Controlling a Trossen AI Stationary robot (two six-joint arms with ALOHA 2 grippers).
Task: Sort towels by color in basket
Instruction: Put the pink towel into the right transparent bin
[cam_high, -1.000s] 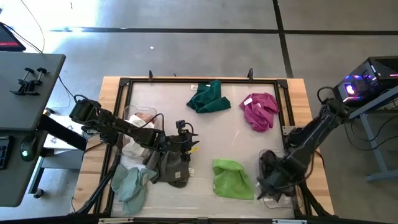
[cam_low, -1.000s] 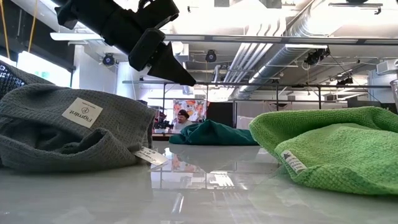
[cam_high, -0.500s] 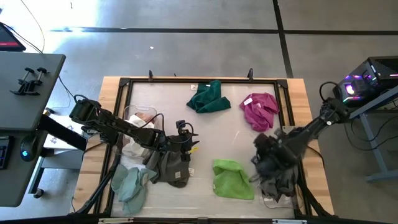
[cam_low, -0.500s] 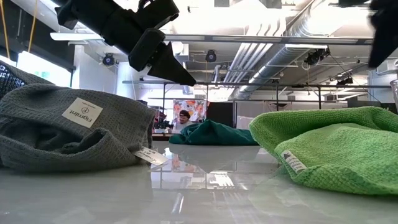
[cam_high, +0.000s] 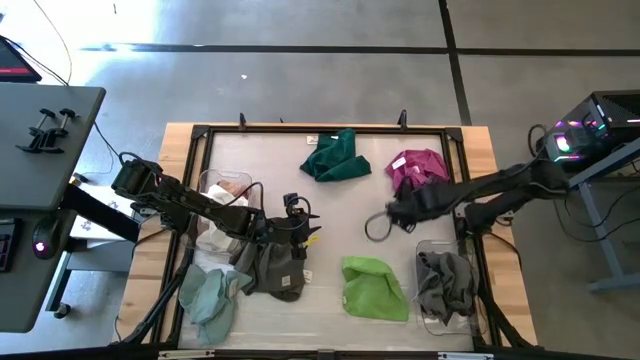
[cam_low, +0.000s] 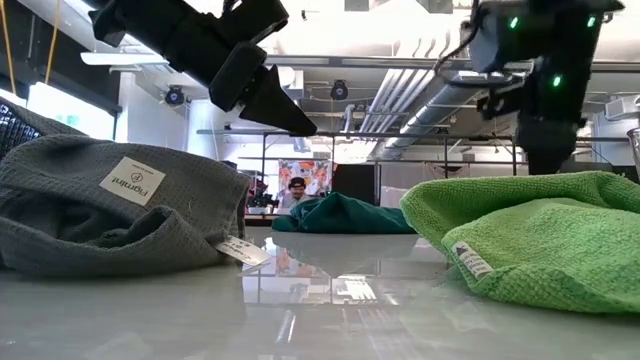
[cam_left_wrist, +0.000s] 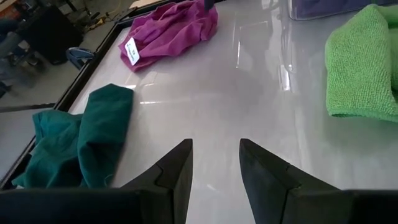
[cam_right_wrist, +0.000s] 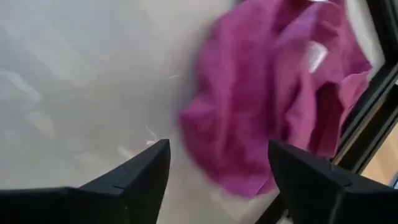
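- The table (cam_high: 270, 165) carries a black frame, and most of my sorting is not yet done: five cloths lie loose on the white surface and only some sit in containers.
- My left arm lies across the near-left part, over a clear bin (cam_high: 222, 190) holding pale cloths, I judge pink and white; a pale teal towel (cam_high: 208, 300) lies just beside it at the edge.
- My right arm reaches in from the far right side, well above the surface.
- The clear bin on the right (cam_high: 447, 290) holds a grey towel (cam_high: 445, 280), so I judge that colour delivered.
- The lime green towel (cam_high: 374, 286) lies crumpled near the front centre, loose, between the two bins.
- The dark green towel (cam_high: 335, 157) sits at the back centre, untouched.
- The magenta towel (cam_right_wrist: 273, 93) lies at the back right corner, and my right gripper (cam_right_wrist: 217, 174) hovers just beside it, fingers spread wide and empty. I judge it my next pick.
- A dark grey towel (cam_high: 275, 268) is bunched under my left gripper (cam_left_wrist: 214, 168), whose fingers stand partly parted with nothing between them in the wrist view.
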